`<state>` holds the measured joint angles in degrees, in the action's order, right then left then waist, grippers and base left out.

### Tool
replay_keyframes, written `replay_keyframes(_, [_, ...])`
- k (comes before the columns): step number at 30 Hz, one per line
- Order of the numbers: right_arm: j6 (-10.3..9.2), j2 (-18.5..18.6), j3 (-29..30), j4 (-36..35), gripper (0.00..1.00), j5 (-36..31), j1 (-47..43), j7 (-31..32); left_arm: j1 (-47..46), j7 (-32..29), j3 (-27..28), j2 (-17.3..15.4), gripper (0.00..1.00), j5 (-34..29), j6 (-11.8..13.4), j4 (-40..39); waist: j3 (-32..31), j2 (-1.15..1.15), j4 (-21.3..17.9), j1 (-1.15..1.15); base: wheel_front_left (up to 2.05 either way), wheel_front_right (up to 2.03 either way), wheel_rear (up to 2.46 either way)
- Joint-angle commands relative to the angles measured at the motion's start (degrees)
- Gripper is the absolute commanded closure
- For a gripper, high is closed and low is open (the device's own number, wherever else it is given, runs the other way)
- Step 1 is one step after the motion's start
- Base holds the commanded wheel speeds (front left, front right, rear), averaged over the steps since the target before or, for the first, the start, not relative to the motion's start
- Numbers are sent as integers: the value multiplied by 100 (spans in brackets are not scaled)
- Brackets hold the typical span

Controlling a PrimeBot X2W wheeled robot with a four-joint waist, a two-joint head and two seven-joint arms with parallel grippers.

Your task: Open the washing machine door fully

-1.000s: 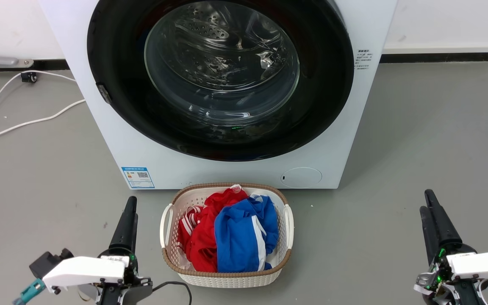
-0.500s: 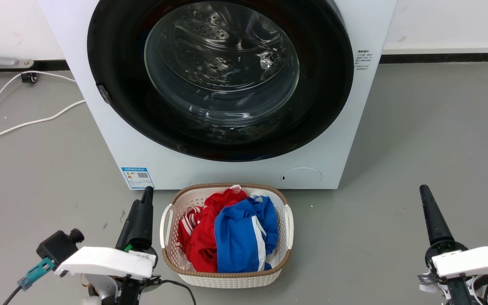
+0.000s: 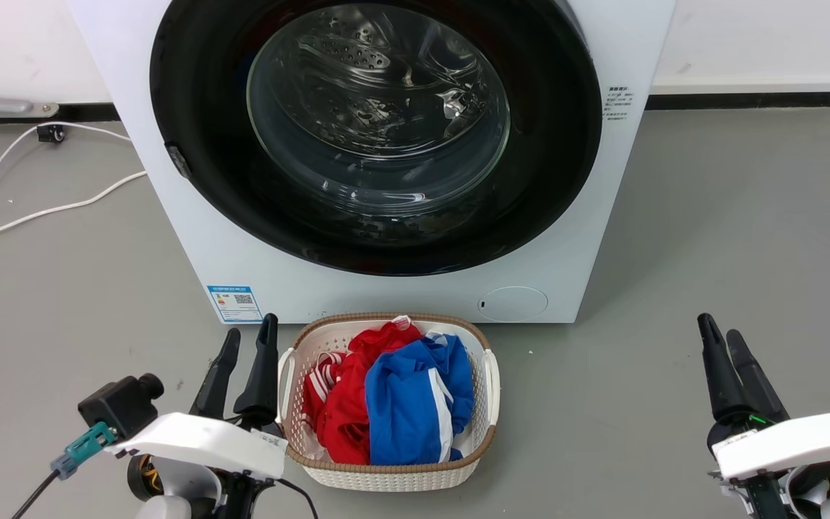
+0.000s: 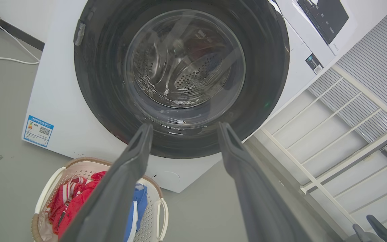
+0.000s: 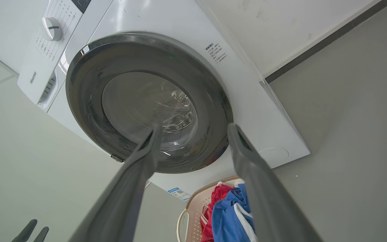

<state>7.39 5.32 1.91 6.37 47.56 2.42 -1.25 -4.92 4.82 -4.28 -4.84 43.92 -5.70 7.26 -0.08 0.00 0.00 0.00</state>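
Head camera looks down, wrist cameras tilt up, all share the washing machine door [image 3: 375, 137]

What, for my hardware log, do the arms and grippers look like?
The left gripper and right gripper have two long, tapering dark fingers, each on a white wrist cover. The left one carries a black box with a teal connector and black cable.

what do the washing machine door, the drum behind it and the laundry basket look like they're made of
Washing machine door: glossy black ring, probably plastic, around a clear bowl that looks like glass, judging by its reflections. Drum: shiny perforated metal, likely stainless steel. Laundry basket: white plastic, going by its moulded holes, with a brown woven-look rim whose material is unclear.
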Motion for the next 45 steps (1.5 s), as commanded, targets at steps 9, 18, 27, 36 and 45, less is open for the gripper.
replay_keyframes(9, [8,69,-75,-217,0,-824,-2,-35,-121,184,-209,-196,0,-807,140,-92,-9,0,-3,0,0,0,0])
replay_keyframes(18, [9,50,-70,-348,0,-1654,-55,-43,-160,327,-414,-312,0,-1429,276,-3,-22,0,3,0,0,0,0])
replay_keyframes(27, [11,20,-86,-416,0,-2174,-82,-54,-191,466,-573,-401,0,-1969,417,65,-41,0,10,0,0,0,0])
replay_keyframes(36, [12,17,-106,-457,0,-2699,-108,-59,-215,581,-684,-473,0,-2402,520,104,-47,0,22,0,0,0,0])
replay_keyframes(45, [13,-10,-88,-463,0,-3143,-150,-52,-167,699,-685,-427,0,-2600,469,204,-68,0,36,0,0,0,0])
